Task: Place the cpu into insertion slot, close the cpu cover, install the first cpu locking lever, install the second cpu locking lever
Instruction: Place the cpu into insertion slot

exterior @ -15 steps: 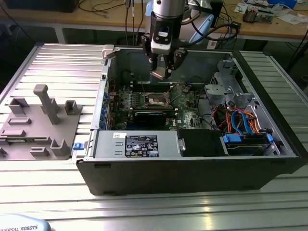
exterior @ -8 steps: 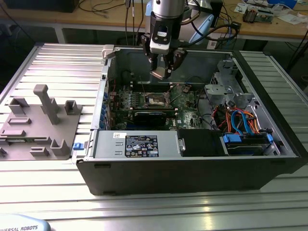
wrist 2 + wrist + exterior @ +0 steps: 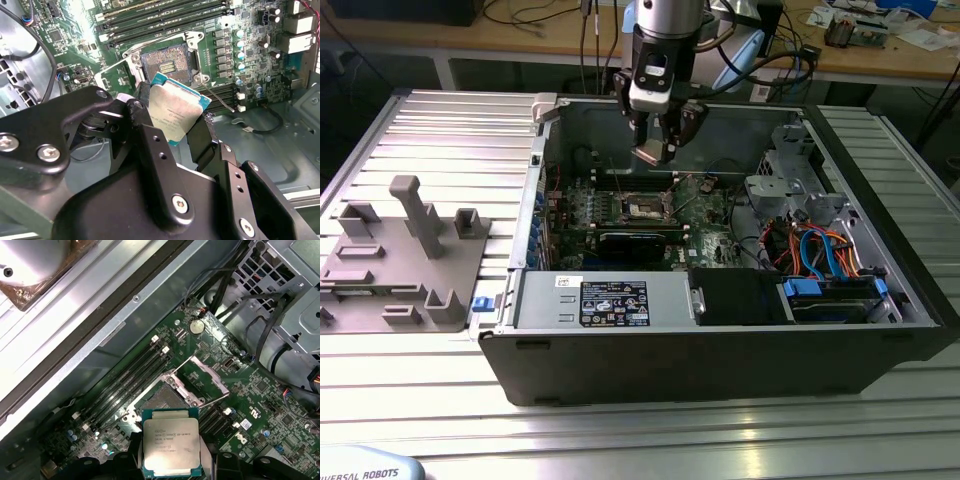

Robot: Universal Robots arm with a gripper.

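Quick status from my end. The gripper (image 3: 658, 150) is hanging inside the open case (image 3: 720, 370), over the board (image 3: 260, 390). Its fingers (image 3: 201, 142) are pinching the cpu (image 3: 171, 447) by two opposite edges, metal top up, and it looks about level.

The slot (image 3: 161, 399) is open and bare, and the cpu isn't in it yet. The cover (image 3: 202, 374) is flipped up beside it, on the far side from the chip, so it looks out of the way.

What matters is the line-up. In both wrist views the slot sits below the chip and just past its leading edge, close but well apart in height. In the first wrist view the chip's edges look twisted against the slot's rim, so I'd say it isn't squared up.
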